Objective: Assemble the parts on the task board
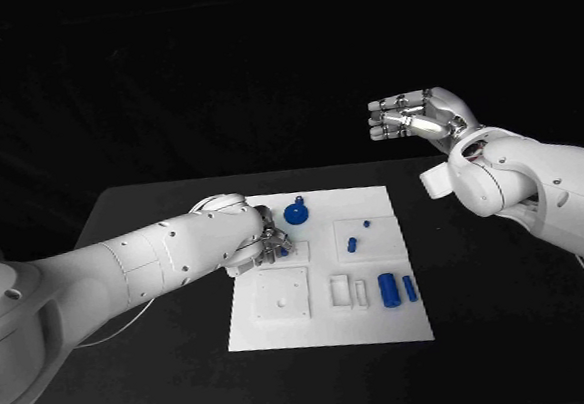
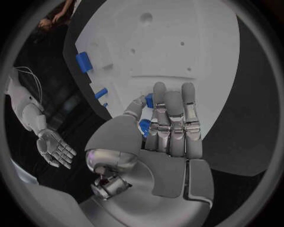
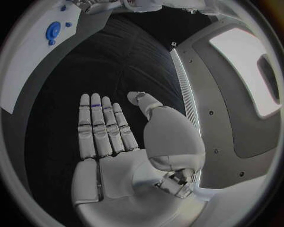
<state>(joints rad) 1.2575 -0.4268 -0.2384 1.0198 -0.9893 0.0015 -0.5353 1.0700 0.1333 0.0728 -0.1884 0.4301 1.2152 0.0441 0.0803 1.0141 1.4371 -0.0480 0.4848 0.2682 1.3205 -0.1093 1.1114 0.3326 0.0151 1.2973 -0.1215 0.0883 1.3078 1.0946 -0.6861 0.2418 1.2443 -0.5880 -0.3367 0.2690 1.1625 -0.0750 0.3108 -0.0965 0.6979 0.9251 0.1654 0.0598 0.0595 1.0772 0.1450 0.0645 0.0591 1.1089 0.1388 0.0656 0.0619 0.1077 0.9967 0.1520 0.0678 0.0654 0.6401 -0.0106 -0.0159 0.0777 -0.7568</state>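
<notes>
The left hand sits at the board's upper left, fingers apparently pinching a small blue part. The right hand, upper right and off the board, is empty and partly open.

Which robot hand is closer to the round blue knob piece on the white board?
The left. The left hand is down on the white task board, just beside the round blue knob piece. The right hand hangs off the board, farther away.
</notes>
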